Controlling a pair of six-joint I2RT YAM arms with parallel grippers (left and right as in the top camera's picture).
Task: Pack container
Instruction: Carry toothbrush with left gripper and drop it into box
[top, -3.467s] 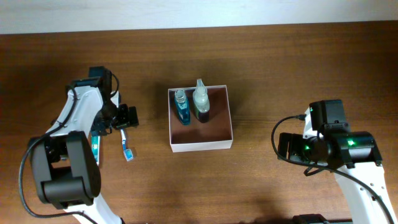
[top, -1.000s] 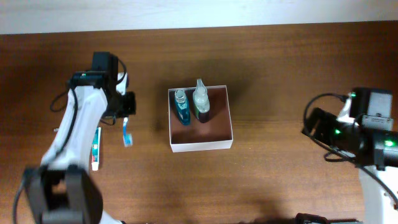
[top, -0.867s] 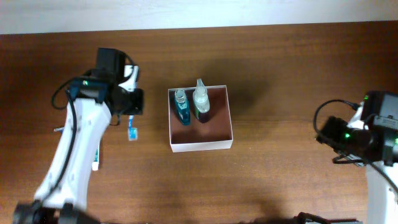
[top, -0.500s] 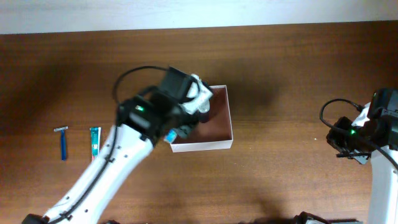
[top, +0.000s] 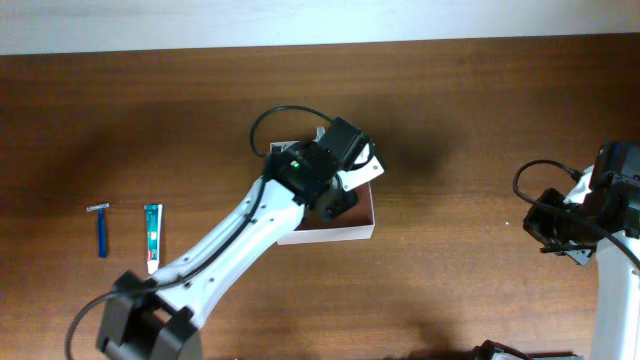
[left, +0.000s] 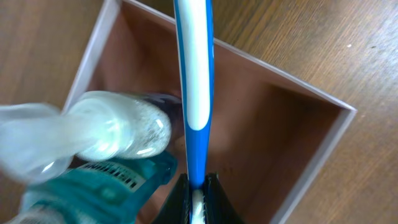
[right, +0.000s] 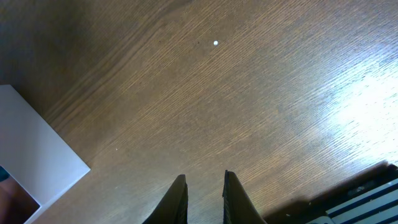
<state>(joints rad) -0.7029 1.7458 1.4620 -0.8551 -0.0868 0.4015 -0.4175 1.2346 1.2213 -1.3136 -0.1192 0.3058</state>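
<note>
The container (top: 326, 234), a shallow white-walled box with a reddish-brown inside (left: 273, 143), sits mid-table. My left gripper (top: 338, 196) hovers over it, shut on a blue and white toothbrush (left: 194, 74) whose handle points down into the box; the fingertips pinch it at the bottom of the left wrist view (left: 196, 182). A clear spray bottle (left: 118, 127) and a teal bottle (left: 99, 186) stand in the box's left part. My right gripper (right: 205, 178) hangs over bare wood at the far right (top: 548, 224), jaws drawn in to a narrow slit with nothing between them.
A blue razor (top: 100, 228) and a green toothpaste tube (top: 152, 236) lie side by side on the table's left. In the right wrist view, a corner of the container's white wall (right: 31, 146) shows at the left edge.
My left arm carried the toothbrush from the table's left over to the container. The right arm pulled back to the right edge and its jaws closed in.
</note>
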